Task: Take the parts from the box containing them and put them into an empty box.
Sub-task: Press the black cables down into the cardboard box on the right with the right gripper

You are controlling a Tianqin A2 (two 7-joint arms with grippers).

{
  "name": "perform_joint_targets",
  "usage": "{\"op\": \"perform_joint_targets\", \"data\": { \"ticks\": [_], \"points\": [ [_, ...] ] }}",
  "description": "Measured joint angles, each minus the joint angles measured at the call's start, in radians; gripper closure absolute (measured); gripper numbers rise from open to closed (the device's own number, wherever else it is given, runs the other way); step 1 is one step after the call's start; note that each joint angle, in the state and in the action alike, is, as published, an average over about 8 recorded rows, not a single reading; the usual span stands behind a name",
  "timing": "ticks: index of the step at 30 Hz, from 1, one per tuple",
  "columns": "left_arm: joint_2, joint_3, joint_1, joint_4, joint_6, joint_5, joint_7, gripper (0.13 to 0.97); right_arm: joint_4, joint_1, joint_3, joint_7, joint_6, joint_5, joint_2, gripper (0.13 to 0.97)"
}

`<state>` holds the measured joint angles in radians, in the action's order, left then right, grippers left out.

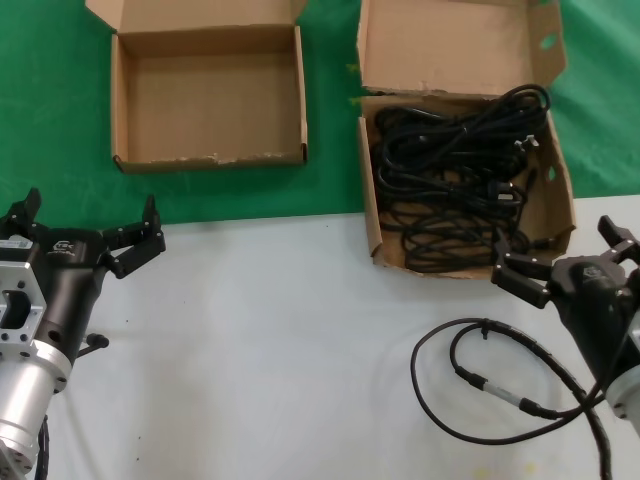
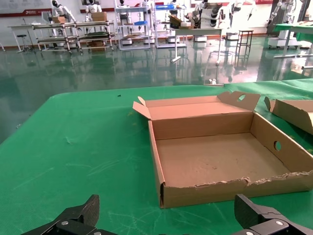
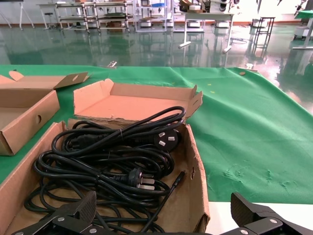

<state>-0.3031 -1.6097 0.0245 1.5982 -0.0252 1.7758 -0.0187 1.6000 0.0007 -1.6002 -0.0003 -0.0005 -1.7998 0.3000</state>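
**Inspector:** State of your hands, and where are the parts?

**Me:** My right gripper hangs just at the near rim of the full box, jaws spread wide, holding nothing. My left gripper waits open before the empty box. The power cords lie tangled inside: soft, limp, grippy rubber, fairly light. I judge a pinch across a bundled coil's middle safest, since plugs may snag
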Motion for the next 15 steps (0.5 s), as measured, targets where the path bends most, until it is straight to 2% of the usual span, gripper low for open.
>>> {"op": "perform_joint_targets", "data": {
  "ticks": [15],
  "points": [
    [0.000,0.000,0.000,0.000,0.000,0.000,0.000,0.134,0.000,0.000,0.000,0.000,0.000,0.000,0.000,0.129]
  ]
}}
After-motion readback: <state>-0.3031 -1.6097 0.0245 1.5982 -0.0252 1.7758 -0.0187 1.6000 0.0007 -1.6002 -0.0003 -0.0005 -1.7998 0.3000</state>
